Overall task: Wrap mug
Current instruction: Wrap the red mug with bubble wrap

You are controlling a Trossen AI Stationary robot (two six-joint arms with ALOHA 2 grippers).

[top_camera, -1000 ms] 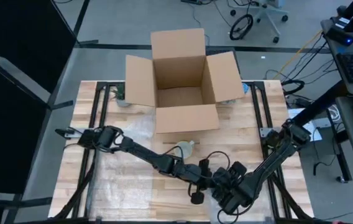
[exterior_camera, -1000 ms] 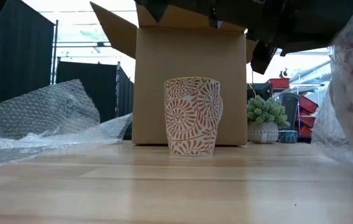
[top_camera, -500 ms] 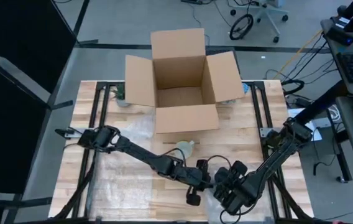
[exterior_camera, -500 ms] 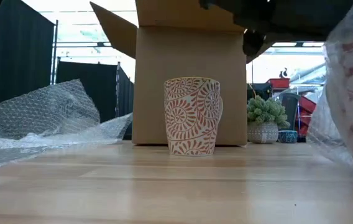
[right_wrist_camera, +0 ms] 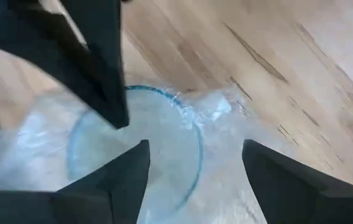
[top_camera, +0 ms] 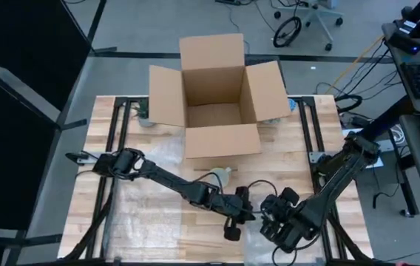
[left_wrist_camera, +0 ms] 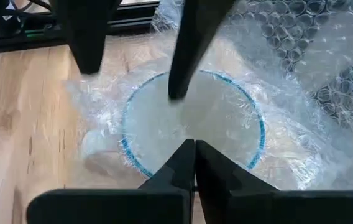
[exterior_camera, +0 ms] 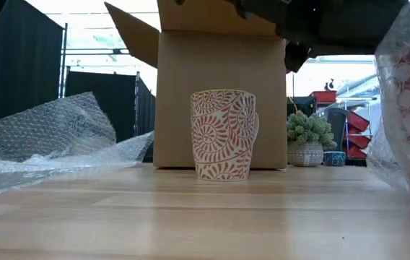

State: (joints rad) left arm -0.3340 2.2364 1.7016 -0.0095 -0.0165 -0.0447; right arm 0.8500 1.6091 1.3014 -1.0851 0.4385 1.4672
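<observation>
While the mug (left_wrist_camera: 192, 124) is sitting upright in the bubble wrap (left_wrist_camera: 307, 56) near the table's (top_camera: 299, 148) front edge, the left gripper (left_wrist_camera: 194, 149) is hovering over its mouth with fingers closed tip to tip; can't tell if it's pinching film. The right gripper (right_wrist_camera: 195, 149) is gaping wide, holding nothing, with one finger seemingly dipping inside the blue rim. I'm thinking: keep the loose film tucked into the mouth, go gently, and avoid tipping the mug.
</observation>
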